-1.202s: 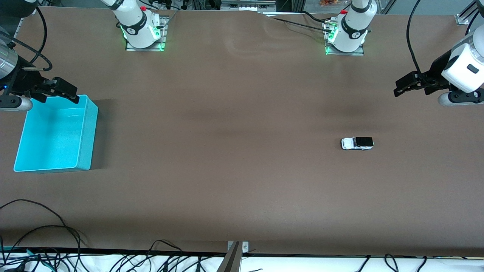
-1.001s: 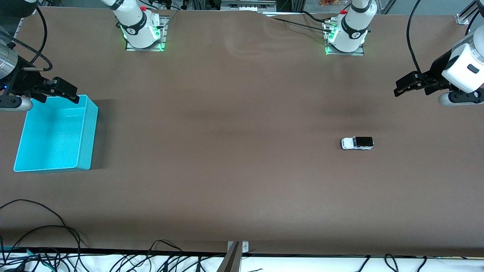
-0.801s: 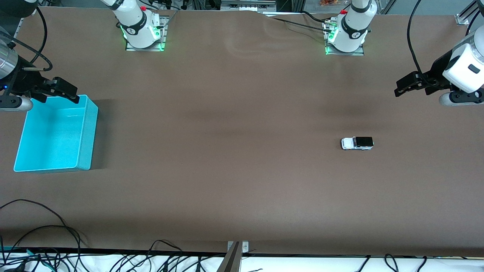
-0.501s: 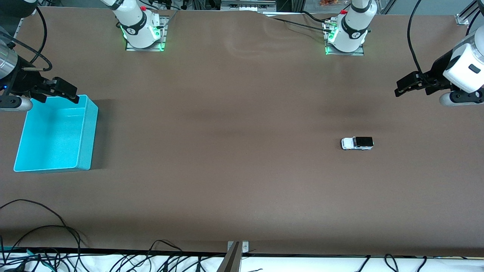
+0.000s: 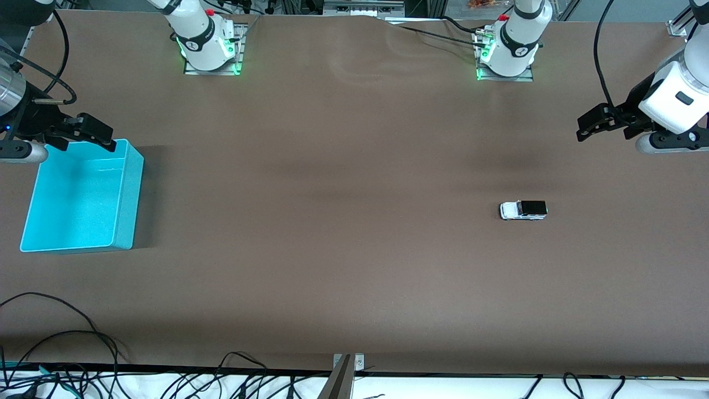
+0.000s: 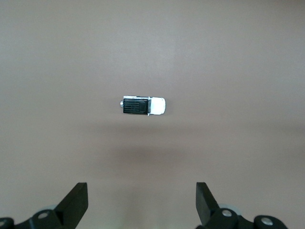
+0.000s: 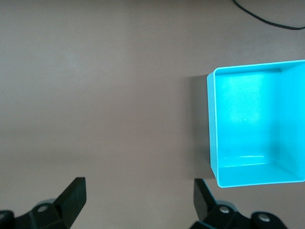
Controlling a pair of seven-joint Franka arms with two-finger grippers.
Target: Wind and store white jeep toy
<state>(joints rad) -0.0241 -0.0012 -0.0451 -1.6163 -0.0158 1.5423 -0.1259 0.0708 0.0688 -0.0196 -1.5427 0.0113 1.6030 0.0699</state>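
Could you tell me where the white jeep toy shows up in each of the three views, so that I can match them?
Front view: the white jeep toy stands alone on the brown table, toward the left arm's end.
Left wrist view: the jeep sits near the picture's middle, past the open left pincer.
Right wrist view: not in it; only the cyan bin shows.
Shared landmark: the jeep's black roof, seen in the front and left wrist views.
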